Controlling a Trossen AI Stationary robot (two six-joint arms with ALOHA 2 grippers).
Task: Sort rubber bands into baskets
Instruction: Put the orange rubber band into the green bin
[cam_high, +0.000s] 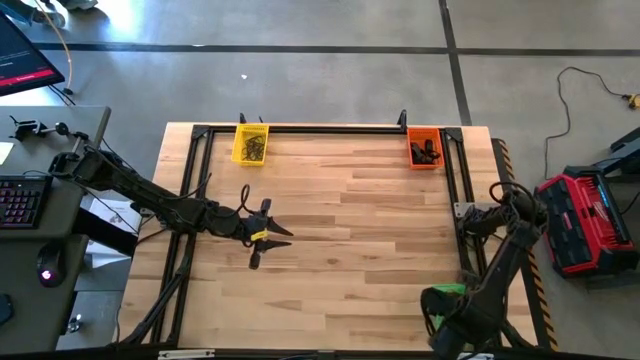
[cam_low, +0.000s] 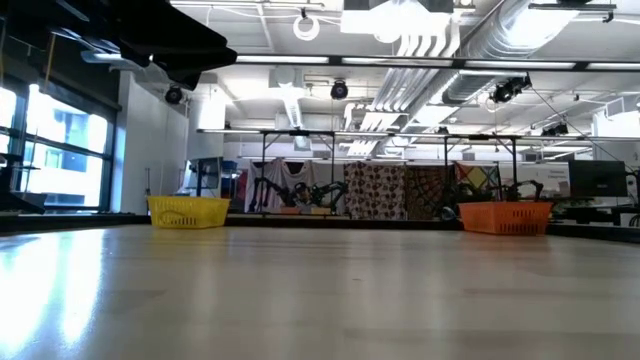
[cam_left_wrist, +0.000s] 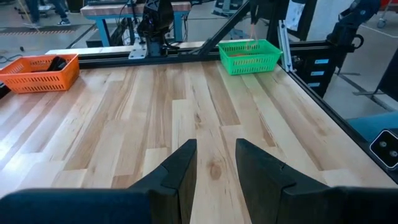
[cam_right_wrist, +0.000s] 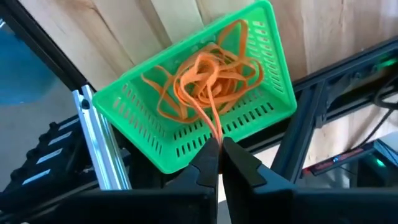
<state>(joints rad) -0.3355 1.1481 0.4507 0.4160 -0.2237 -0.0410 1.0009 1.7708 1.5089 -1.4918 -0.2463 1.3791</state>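
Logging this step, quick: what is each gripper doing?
Left gripper: open, empty, above the wooden table.
Right gripper: shut on a thin orange rubber band over the green mesh basket.

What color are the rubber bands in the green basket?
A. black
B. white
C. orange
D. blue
C. The right wrist view looks down into the green basket, where a tangle of orange rubber bands lies, one strand running up to the shut right claw.
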